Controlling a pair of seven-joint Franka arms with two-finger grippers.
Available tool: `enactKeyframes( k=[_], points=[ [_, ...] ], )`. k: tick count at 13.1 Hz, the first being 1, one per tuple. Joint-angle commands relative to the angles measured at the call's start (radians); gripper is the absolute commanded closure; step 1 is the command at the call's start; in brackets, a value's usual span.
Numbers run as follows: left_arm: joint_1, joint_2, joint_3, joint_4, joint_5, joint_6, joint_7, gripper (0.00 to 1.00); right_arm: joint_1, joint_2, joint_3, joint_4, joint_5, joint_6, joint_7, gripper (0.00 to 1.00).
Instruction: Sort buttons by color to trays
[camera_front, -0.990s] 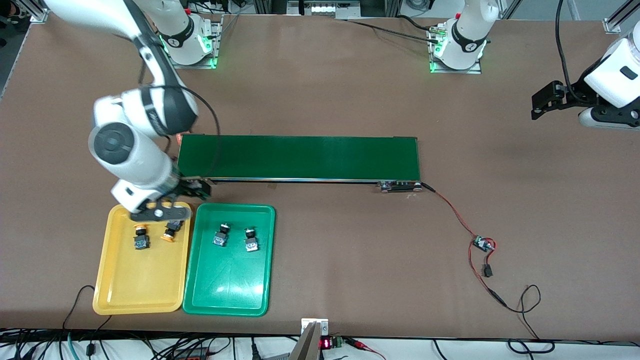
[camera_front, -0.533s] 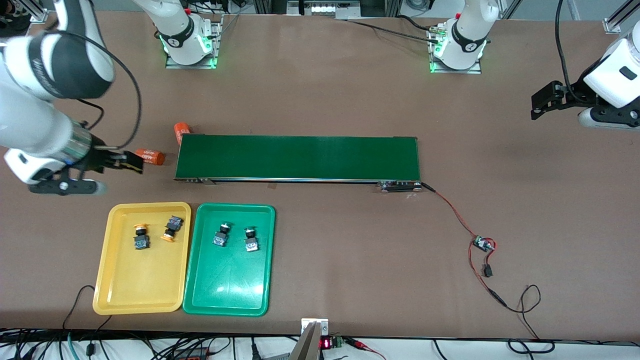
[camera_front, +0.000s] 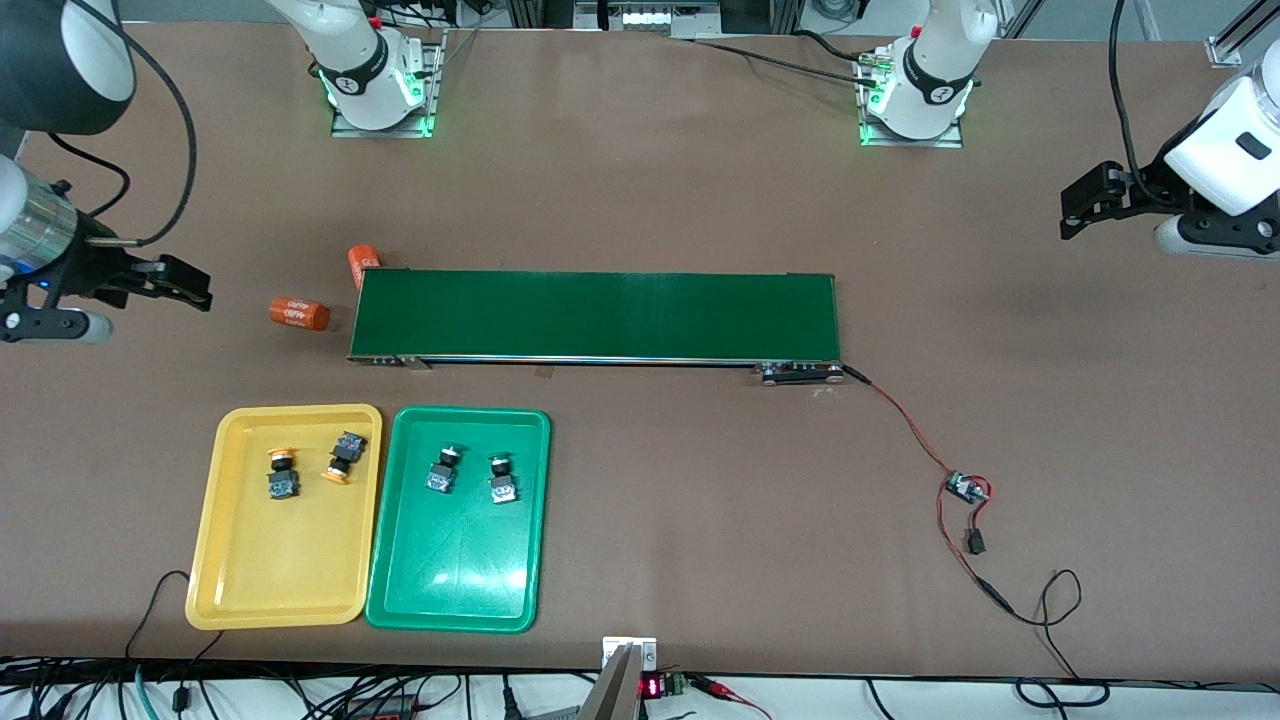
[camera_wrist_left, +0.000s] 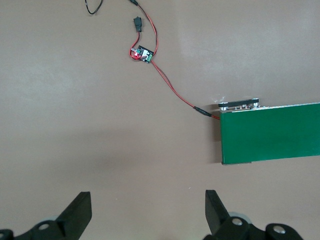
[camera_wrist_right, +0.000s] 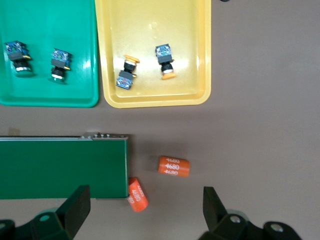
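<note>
Two yellow-capped buttons (camera_front: 281, 474) (camera_front: 342, 457) lie in the yellow tray (camera_front: 275, 560). Two green-capped buttons (camera_front: 442, 470) (camera_front: 502, 480) lie in the green tray (camera_front: 450, 575) beside it. The right wrist view shows the same: yellow buttons (camera_wrist_right: 126, 73) (camera_wrist_right: 165, 60) in the yellow tray (camera_wrist_right: 150, 20), green buttons (camera_wrist_right: 17, 56) (camera_wrist_right: 59, 64) in the green tray (camera_wrist_right: 50, 20). My right gripper (camera_front: 182, 283) (camera_wrist_right: 145, 207) hangs open and empty over bare table at the right arm's end. My left gripper (camera_front: 1085, 205) (camera_wrist_left: 147, 210) waits open and empty over the table at the left arm's end.
A long dark-green conveyor belt (camera_front: 596, 315) lies mid-table, farther from the front camera than the trays. Two orange cylinders printed "4680" (camera_front: 299, 314) (camera_front: 362, 264) lie at its end toward the right arm. A red-and-black wire with a small circuit board (camera_front: 965, 488) trails from its other end.
My right arm has swung away from above the yellow tray out to the right arm's end of the table, its gripper open and empty throughout. The left arm has barely moved.
</note>
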Motion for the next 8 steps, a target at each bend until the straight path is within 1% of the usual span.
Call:
enactKeyframes(
  k=[1, 6, 8],
  points=[
    [0.004, 0.006, -0.005, 0.017, 0.004, -0.008, 0.019, 0.00, -0.008, -0.018, -0.019, -0.017, 0.016, -0.018, -0.029, 0.00],
    [0.004, 0.004, -0.005, 0.019, 0.004, -0.008, 0.019, 0.00, -0.009, 0.006, -0.018, 0.020, 0.022, -0.045, -0.023, 0.00],
    [0.004, 0.006, -0.005, 0.019, 0.004, -0.008, 0.019, 0.00, -0.008, 0.006, -0.016, 0.020, 0.053, -0.045, -0.018, 0.00]
  ],
)
